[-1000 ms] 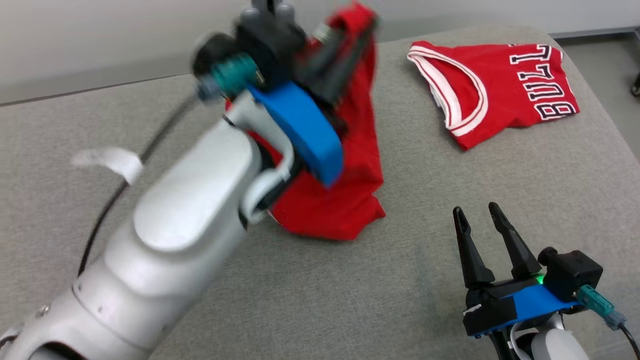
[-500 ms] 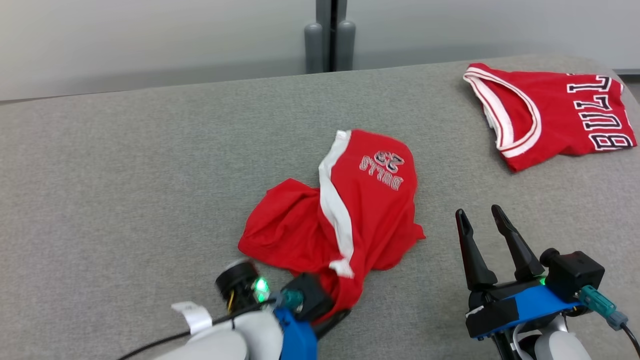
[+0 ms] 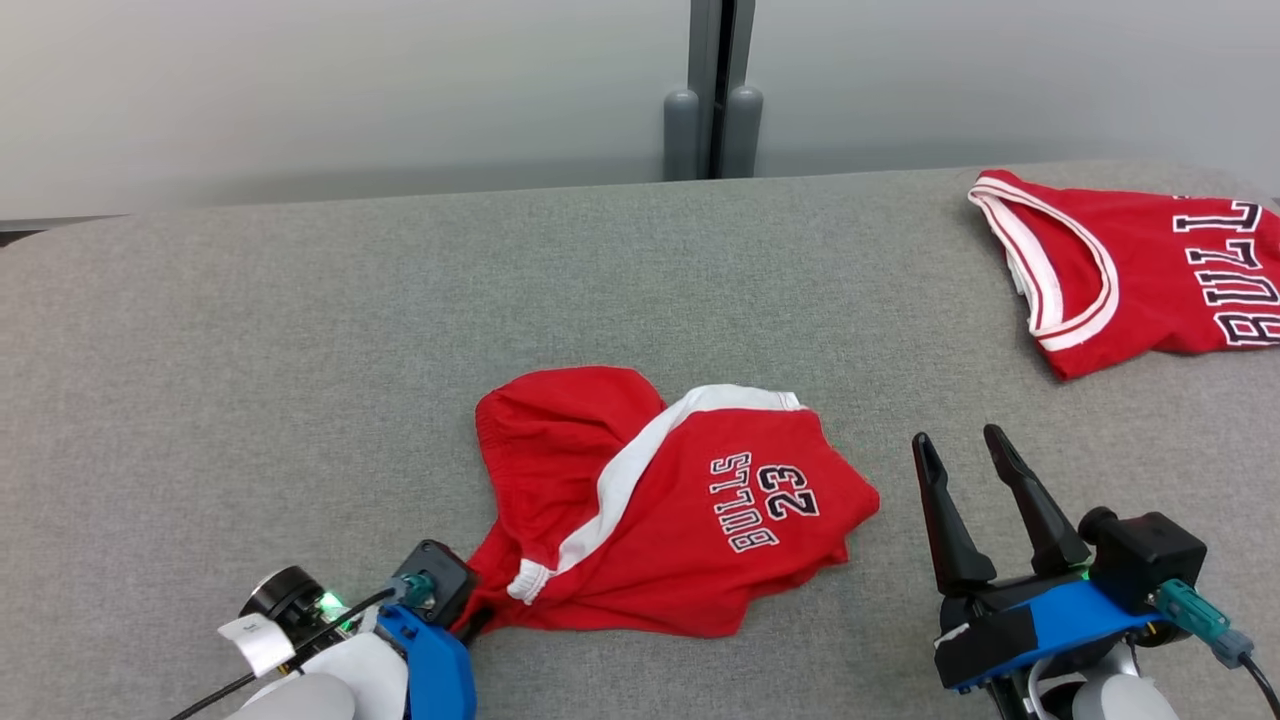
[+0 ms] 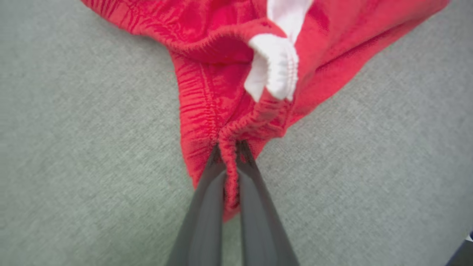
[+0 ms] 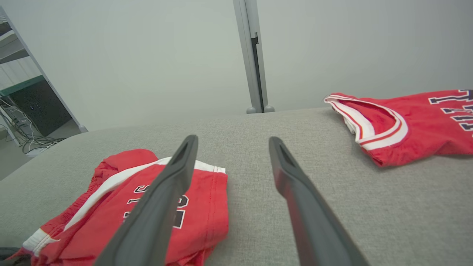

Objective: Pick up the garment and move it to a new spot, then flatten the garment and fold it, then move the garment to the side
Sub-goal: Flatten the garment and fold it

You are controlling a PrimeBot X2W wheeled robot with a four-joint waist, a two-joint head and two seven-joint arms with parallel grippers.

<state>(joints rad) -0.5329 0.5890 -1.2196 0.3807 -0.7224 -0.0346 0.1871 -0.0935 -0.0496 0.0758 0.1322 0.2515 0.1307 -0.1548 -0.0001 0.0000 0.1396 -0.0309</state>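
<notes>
Garment [image 3: 680, 520] lengthwise left-right, waistband [image 4: 197, 111] leftward

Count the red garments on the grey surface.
2. The red shorts lie crumpled front and centre, waistband pinched in the left gripper; the red jersey lies far right, partly cut off by the head view's edge. More may lie out of frame.

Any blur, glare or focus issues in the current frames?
Head view: sharp, soft even light, no glare; the print on the red shorts reads cleanly. Left wrist view: left tool looks soft, close to the lens. Right wrist view: right tool defocused; grey post leans, likely wide-angle distortion.
</notes>
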